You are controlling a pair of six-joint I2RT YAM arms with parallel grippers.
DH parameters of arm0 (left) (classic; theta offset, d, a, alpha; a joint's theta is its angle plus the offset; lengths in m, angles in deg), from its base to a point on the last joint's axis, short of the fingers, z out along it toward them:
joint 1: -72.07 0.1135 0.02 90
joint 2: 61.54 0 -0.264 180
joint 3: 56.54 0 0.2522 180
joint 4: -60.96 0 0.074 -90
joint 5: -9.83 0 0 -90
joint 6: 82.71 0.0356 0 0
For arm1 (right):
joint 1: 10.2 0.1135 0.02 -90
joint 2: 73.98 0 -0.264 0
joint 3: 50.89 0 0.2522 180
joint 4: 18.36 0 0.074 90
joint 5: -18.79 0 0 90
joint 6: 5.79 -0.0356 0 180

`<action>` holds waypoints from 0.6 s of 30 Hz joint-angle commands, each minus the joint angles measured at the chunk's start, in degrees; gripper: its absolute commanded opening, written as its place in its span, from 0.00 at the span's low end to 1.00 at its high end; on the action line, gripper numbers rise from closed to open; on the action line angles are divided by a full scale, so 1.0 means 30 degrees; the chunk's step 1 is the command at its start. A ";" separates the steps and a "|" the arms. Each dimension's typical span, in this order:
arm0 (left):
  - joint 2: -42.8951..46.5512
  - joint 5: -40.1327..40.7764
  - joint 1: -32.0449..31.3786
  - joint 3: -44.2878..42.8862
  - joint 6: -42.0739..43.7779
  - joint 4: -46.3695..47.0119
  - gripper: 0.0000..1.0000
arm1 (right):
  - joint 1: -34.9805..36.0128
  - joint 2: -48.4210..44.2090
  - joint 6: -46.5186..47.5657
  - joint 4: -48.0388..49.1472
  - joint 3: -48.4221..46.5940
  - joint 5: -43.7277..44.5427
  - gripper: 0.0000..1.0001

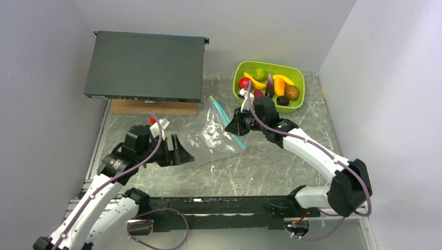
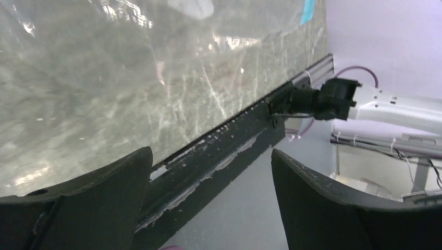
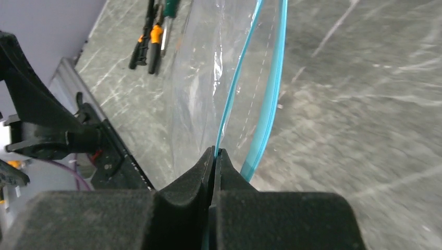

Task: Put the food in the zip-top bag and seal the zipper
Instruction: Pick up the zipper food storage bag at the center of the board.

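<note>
The clear zip-top bag [image 1: 213, 131] hangs over mid-table, its teal zipper [image 1: 225, 121] along the right edge. My right gripper [image 1: 235, 126] is shut on one lip of the zipper [image 3: 237, 83]; the other lip [image 3: 273, 88] hangs apart, so the mouth gapes. The bag [image 3: 203, 78] looks empty. The food sits in the lime-green tub [image 1: 297, 101]: lime [image 1: 259, 72], bananas [image 1: 254, 80], apple [image 1: 244, 82], eggplant [image 1: 270, 86], orange piece [image 1: 280, 85], kiwi [image 1: 292, 91]. My left gripper [image 1: 180, 152] is open and empty, left of the bag, whose plastic shows in its view [image 2: 156, 57].
A dark flat box [image 1: 146, 65] on a wooden block [image 1: 154, 107] stands at the back left. Orange-handled pliers [image 3: 148, 36] lie beyond the bag in the right wrist view. A black rail [image 1: 219, 204] runs along the near table edge. Walls close in on both sides.
</note>
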 commanded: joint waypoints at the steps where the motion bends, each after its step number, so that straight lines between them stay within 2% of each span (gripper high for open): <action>1: -0.0548 0.2289 -0.2976 -0.0963 -0.2960 0.3127 0.89 | 0.0397 -0.2485 0.2787 -0.5160 -0.2335 0.3728 0.00; 5: -0.1651 0.3717 -0.5772 -0.1786 -0.4246 0.4094 0.86 | 0.1193 -0.3989 0.2726 -0.6095 -0.2721 0.3769 0.00; 9: -0.2484 0.6133 -0.7542 -0.3403 -0.4768 0.3506 0.82 | 0.2821 -0.4748 0.1581 -0.4369 -0.1626 0.3481 0.00; 14: -0.2085 0.7761 -0.7943 -0.3765 -0.5972 0.2960 0.79 | 0.5415 -0.4705 -0.0399 -0.0555 0.0559 0.3945 0.00; 18: -0.1278 0.8297 -0.7943 -0.2488 -0.7421 0.3466 0.71 | 0.7204 -0.4141 -0.1298 0.2103 0.1785 0.4902 0.00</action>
